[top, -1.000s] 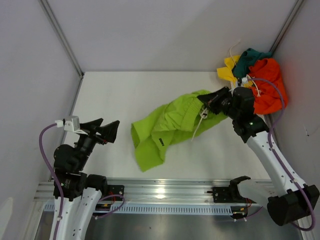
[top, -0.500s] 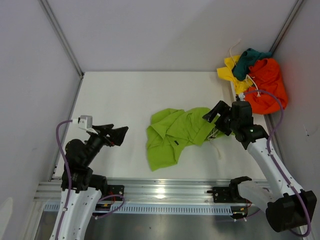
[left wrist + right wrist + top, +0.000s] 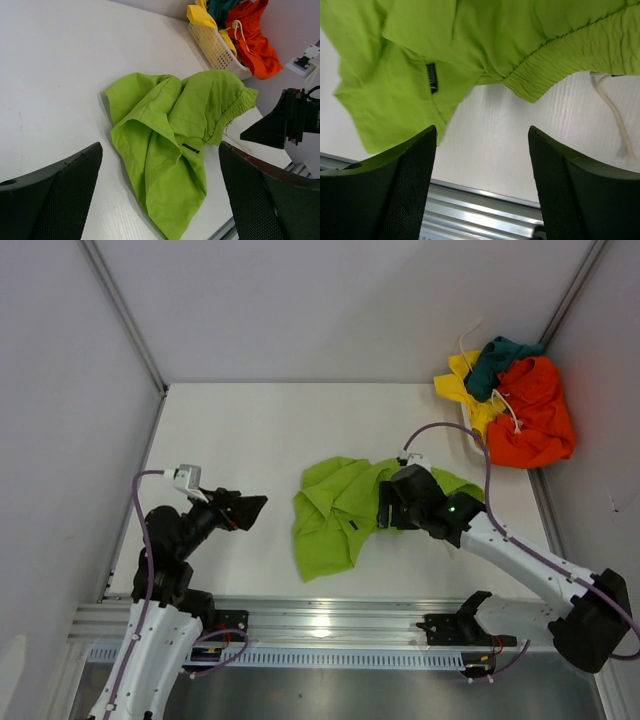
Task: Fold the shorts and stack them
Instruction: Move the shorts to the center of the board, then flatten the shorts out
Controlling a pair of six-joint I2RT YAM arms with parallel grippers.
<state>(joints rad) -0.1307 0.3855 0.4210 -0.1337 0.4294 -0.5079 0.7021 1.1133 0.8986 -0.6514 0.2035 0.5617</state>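
The lime green shorts (image 3: 340, 512) lie crumpled in the middle of the white table, with their elastic waistband (image 3: 560, 65) and a white drawstring (image 3: 610, 107) at the right end. My right gripper (image 3: 386, 512) hovers open over the shorts' right part, and nothing is between its fingers (image 3: 482, 134). My left gripper (image 3: 248, 508) stands open to the left of the shorts, apart from them, with the cloth in view between its fingers (image 3: 160, 150). Orange shorts (image 3: 535, 418), yellow shorts (image 3: 462, 375) and dark teal shorts (image 3: 502, 358) are heaped at the back right.
A white mesh basket (image 3: 216, 47) holds the heap of bright shorts in the back right corner. Grey walls close in the table on the left, back and right. A metal rail (image 3: 320, 625) runs along the near edge by the arm bases.
My right gripper let go of the green shorts, opened, and moved lower over them; the shorts dropped into a crumpled pile. My left gripper moved right, toward the shorts.
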